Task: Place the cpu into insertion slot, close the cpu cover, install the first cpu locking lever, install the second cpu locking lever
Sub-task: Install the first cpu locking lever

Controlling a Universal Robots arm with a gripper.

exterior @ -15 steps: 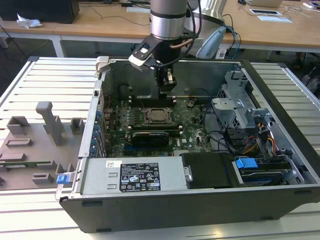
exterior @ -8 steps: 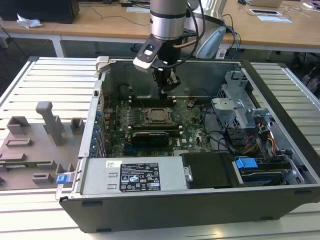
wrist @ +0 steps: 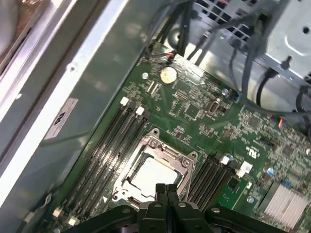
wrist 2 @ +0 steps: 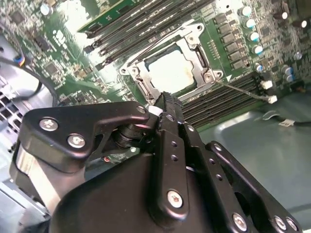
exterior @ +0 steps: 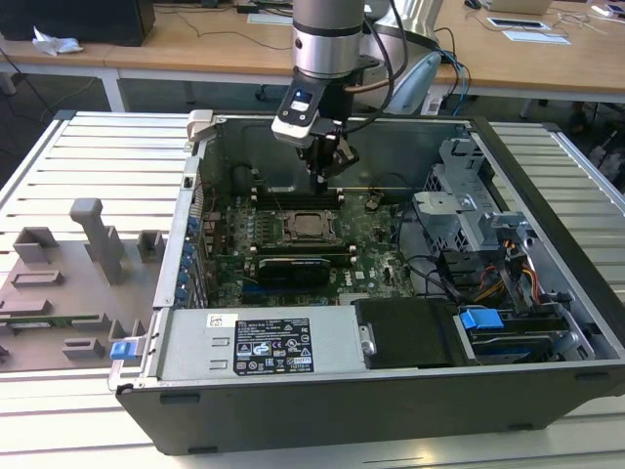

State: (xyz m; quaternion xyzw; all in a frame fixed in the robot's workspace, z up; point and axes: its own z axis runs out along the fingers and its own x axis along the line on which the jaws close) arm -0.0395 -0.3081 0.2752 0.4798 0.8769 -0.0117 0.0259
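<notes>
While the hand [wrist: 164, 188] hangs with fingertips pressed together on nothing, the cpu [wrist: 153, 174] lies flat in the insertion slot [wrist 2: 198, 57] just below them (near, apparently not touching), framed by the lowered cpu cover [wrist: 170, 149] beside the memory slots [wrist: 109, 145].

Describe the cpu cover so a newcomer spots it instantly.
In the open black computer case, find the green motherboard. Near its middle, between banks of long black memory slots, sits the cpu cover: a thin square silver frame around the pale cpu. Nothing else nearby is a shiny square with a window.
</notes>
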